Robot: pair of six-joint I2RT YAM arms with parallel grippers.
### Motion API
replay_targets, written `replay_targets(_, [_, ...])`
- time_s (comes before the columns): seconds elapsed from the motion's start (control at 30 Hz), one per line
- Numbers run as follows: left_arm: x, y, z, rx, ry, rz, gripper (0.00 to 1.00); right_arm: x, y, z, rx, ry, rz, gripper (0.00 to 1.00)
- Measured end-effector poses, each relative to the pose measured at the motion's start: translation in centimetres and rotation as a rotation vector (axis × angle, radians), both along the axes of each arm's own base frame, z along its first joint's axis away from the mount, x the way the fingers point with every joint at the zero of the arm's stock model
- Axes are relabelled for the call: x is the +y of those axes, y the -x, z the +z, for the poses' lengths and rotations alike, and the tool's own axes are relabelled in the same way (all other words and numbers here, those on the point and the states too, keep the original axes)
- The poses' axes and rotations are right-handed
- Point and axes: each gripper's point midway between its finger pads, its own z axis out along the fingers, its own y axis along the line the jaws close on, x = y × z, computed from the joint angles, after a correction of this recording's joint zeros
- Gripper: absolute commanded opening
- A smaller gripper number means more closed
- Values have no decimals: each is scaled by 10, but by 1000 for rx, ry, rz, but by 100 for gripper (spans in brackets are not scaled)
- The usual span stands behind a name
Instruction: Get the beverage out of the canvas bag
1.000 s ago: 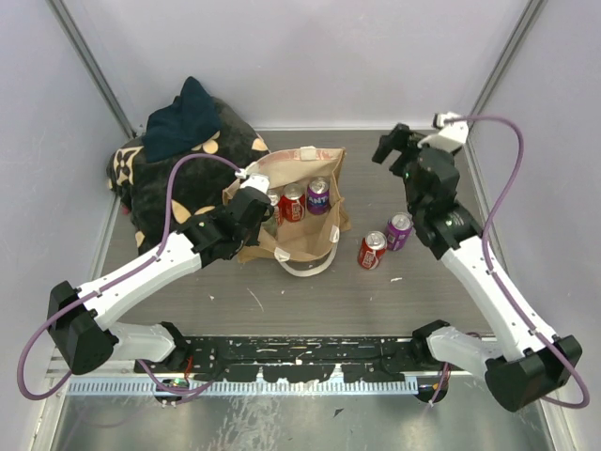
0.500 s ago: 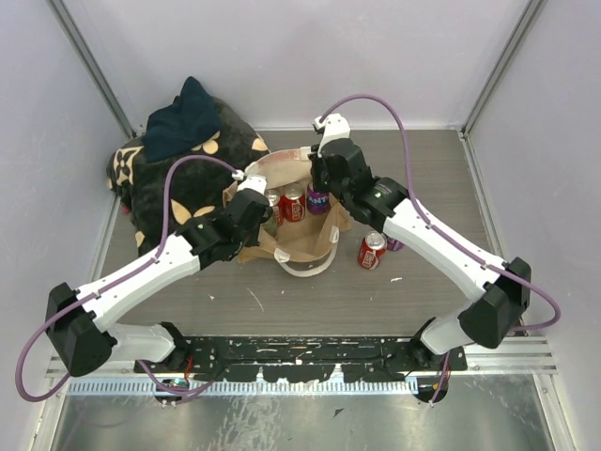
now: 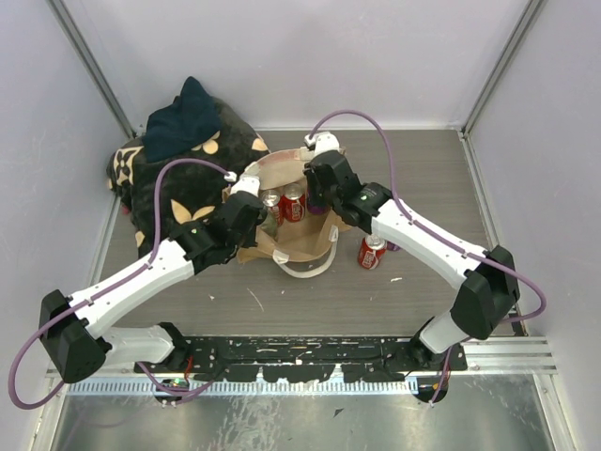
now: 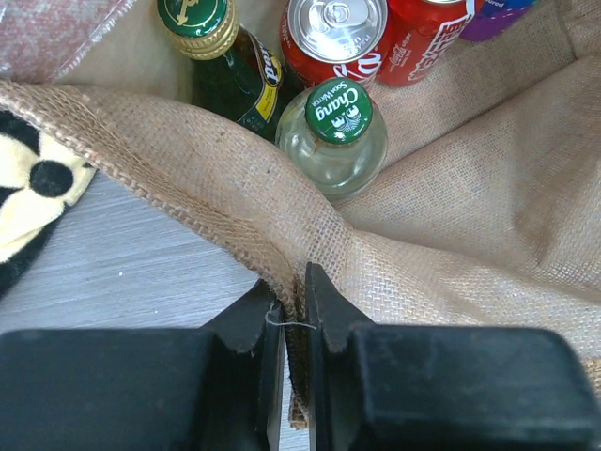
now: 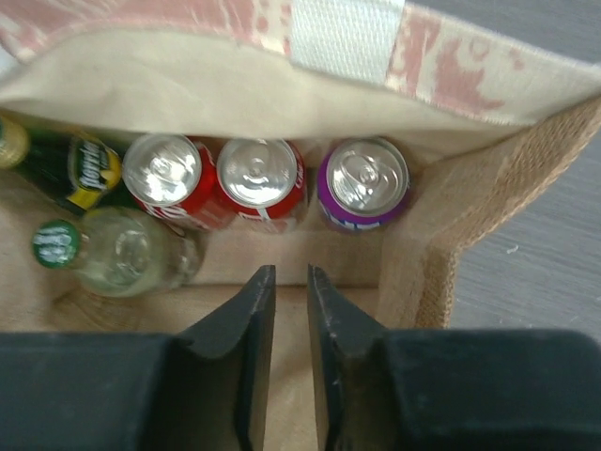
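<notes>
At frame centre, both tools meet at the canvas bag (image 3: 286,230).
Left tool (image 4: 291,315) pinches the bag's rim; right tool (image 5: 290,282), fingers nearly together and empty, hovers above a purple can (image 5: 362,183).

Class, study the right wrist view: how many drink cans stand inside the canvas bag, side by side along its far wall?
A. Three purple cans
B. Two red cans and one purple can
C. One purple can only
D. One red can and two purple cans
B: the right wrist view into the canvas bag shows two red cans and one purple can in a row, beside two bottles.
</notes>
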Motion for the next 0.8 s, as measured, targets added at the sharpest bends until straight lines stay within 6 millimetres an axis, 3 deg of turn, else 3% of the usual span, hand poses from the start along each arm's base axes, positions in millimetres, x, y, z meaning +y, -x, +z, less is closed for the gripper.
replay_targets(0.17, [-1, 0, -1, 3, 7, 8, 3, -9, -2, -24, 27, 56, -40, 42])
replay_targets(0.33, [-2, -2, -3, 2, 6, 10, 4, -17, -10, -27, 11, 80, -94, 56])
replay_targets(0.63, [-4, -4, -5, 2, 6, 10, 1, -44, -43, -39, 18, 55, -201, 62])
replay_targets(0.8, [-5, -4, -5, 3, 7, 8, 1, -38, -54, -56, 42, 36, -194, 70])
